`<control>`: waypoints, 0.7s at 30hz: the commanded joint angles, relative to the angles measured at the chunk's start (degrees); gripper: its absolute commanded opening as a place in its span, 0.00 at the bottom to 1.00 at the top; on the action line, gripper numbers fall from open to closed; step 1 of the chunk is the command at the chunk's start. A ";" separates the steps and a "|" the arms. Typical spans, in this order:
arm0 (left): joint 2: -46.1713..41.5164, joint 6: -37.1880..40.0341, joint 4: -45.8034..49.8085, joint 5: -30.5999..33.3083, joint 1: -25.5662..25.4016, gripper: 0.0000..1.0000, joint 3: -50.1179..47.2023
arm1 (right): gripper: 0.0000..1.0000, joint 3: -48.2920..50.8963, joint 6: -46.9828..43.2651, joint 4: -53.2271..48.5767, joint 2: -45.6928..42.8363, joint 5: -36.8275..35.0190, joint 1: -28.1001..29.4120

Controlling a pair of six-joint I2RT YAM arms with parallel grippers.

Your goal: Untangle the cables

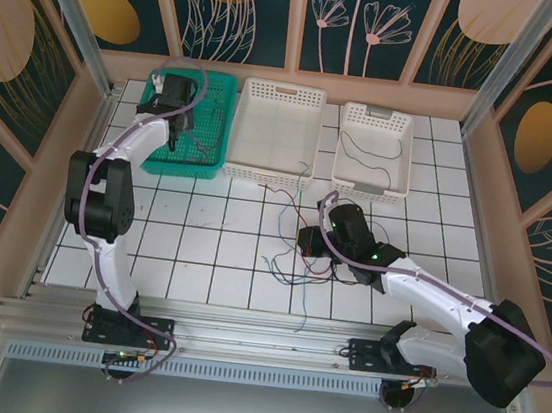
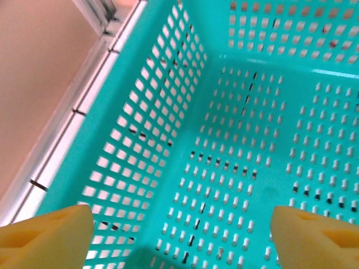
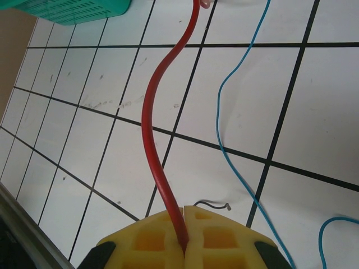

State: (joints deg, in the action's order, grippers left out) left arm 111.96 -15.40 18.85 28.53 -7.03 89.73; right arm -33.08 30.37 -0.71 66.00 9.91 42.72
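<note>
Left fingers [image 2: 47,238] spread apart inside teal basket [image 2: 146,129]; right fingers [image 3: 216,238] clamp the red cable [image 3: 149,112] (blue cable [image 3: 218,120] beside).

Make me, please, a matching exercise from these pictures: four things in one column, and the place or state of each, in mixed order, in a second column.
Things
1. left pincer
2. red cable
3. blue cable
4. thin dark cable

Place or state
a. lying loose on the white tiles
b. clamped in the right pincer
c. open, over the green basket
d. inside the right white basket

Pairs: 1-c, 2-b, 3-a, 4-d.
</note>
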 commanded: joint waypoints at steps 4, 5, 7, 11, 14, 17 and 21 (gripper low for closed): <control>-3.77 -1.24 2.15 -0.32 0.15 0.92 -0.09 | 0.00 -1.46 -0.49 -1.04 -2.11 -0.51 0.78; -4.35 -1.45 2.02 -0.22 0.17 0.92 -0.53 | 0.00 -1.55 -0.49 -1.05 -2.20 -0.46 0.74; -5.09 -1.33 1.80 -0.98 0.17 0.92 -1.11 | 0.00 -1.63 -0.44 -1.08 -2.35 -0.51 0.92; -4.69 -0.63 1.96 2.10 0.20 0.97 -1.40 | 0.00 -1.98 -0.38 -1.13 -2.28 -0.59 1.29; -4.49 -0.93 1.93 4.61 0.17 0.98 -1.23 | 0.00 -2.15 -0.31 -1.15 -2.23 -0.64 1.65; -5.12 -1.21 0.89 8.73 0.19 0.99 -1.68 | 0.00 -2.16 -0.40 -1.39 -2.19 -0.86 2.01; -7.89 -0.46 -3.57 13.83 0.13 0.98 -5.12 | 0.00 -1.94 -0.31 -1.29 -2.14 -0.90 2.27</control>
State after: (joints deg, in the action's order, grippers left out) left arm 107.57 -15.79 18.46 36.45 -7.03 86.52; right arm -33.50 30.37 -1.19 64.75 9.89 44.36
